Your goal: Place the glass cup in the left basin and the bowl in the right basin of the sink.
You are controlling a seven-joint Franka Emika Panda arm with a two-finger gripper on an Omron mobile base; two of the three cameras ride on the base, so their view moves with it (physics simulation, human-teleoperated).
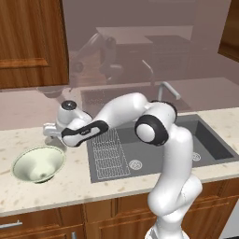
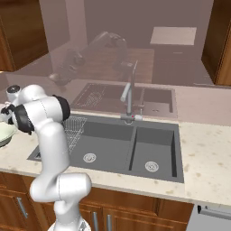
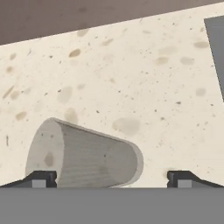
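The sink (image 2: pixel 113 140) sits in the speckled table (image 2: pixel 203 158), its wider left basin (image 2: pixel 101 144) holding a wire rack (image 2: pixel 74 126) at its left end and the narrower right basin (image 2: pixel 153 151) beside it. A curved faucet (image 2: pixel 128 97) rises at the far rim. At the far left the bowl (image 2: pixel 4 133) peeks out behind the white arm (image 2: pixel 47 144).

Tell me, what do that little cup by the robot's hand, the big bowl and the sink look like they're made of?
The glass cup looks like frosted grey glass: the speckled counter shows faintly through its wall, though it could be plastic. The bowl seems glazed ceramic, pale cream-green and smooth with a thin rim. The sink looks like matte dark grey composite or coated metal, with no shine. Its faucet appears to be brushed metal.
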